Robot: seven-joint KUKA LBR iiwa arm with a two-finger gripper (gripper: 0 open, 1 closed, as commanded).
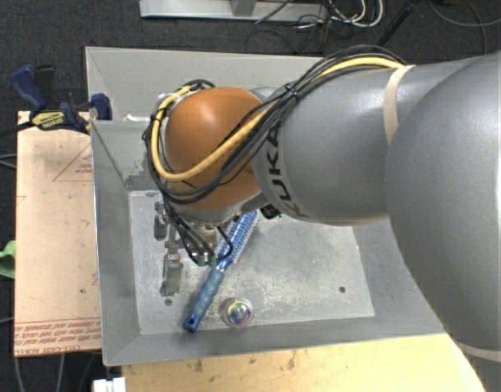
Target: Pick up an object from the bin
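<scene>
Robotics lab: cabled arm (373,137), grey bin (316,272)

1 camera, obliquely above the bin (316,278)

The arm (381,145) is a thick, smooth, silver-grey tube with a pale band (391,109) round it and black KUKA lettering (277,174) near the wrist. A glossy orange dome cover (210,133) caps the wrist. Black and yellow cables (234,147) loop across the cover. The end effector (181,260) is bare grey metal.
</scene>
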